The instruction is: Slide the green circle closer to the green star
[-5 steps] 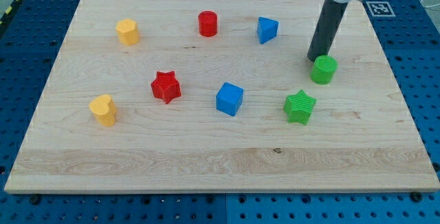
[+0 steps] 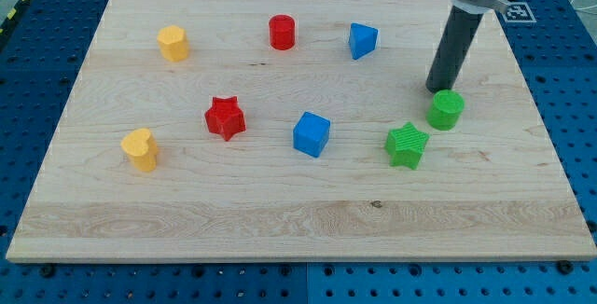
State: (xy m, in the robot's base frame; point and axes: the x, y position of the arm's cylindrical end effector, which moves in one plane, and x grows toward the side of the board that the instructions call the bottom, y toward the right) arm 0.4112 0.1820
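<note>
The green circle (image 2: pixel 446 110) stands at the view's right on the wooden board (image 2: pixel 280 220). The green star (image 2: pixel 407 145) lies just below and to the left of it, a small gap apart. My tip (image 2: pixel 437 89) sits at the circle's upper left edge, touching or nearly touching it. The dark rod rises from there to the view's top.
A blue cube (image 2: pixel 312 134) lies left of the green star. A blue triangular block (image 2: pixel 362 40) and a red cylinder (image 2: pixel 283 32) are near the top. A red star (image 2: pixel 225 117), a yellow hexagon (image 2: pixel 173 43) and a yellow heart (image 2: pixel 140 149) are at the left.
My tip has moved a little right and down. The green circle has slid down and right with it, slightly closer in height to the green star.
</note>
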